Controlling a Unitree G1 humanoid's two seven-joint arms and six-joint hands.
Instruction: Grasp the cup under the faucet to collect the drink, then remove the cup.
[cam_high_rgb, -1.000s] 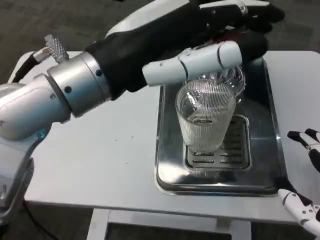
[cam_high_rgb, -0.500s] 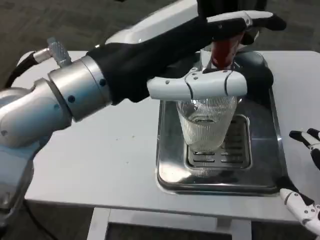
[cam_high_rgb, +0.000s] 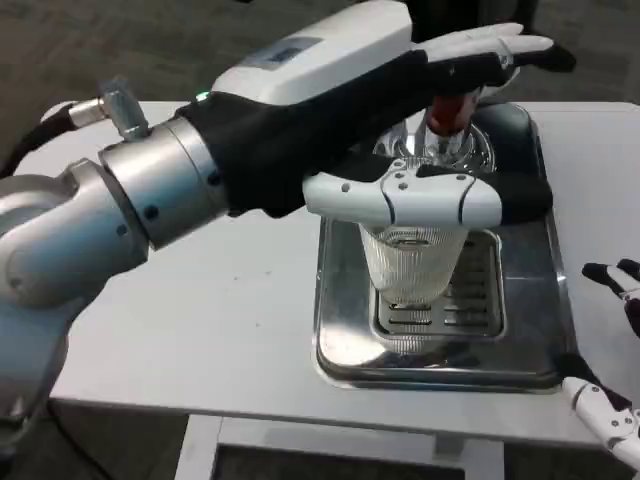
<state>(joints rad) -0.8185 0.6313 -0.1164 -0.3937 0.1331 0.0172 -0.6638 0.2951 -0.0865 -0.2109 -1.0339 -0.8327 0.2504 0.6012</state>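
Our left robot hand (cam_high_rgb: 400, 130) reaches over the cup (cam_high_rgb: 415, 262) on the tray (cam_high_rgb: 335, 330); grip unclear. Our right robot hand (cam_high_rgb: 610, 350) rests spread.

Clear, finely ribbed glass cup (cam_high_rgb: 413, 265) on a shiny silver tray (cam_high_rgb: 338, 330) with a slotted grate. White bench (cam_high_rgb: 220, 330). Left hand (cam_high_rgb: 400, 150) white over black (silver forearm behind). Red faucet (cam_high_rgb: 447, 108) handle.

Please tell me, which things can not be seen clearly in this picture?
- Head view: the cup rim is covered by the left hand; whether the fingers touch it is unclear.
- Faucet: mostly hidden behind that hand.
- Right hand: cut off by the picture's right edge.
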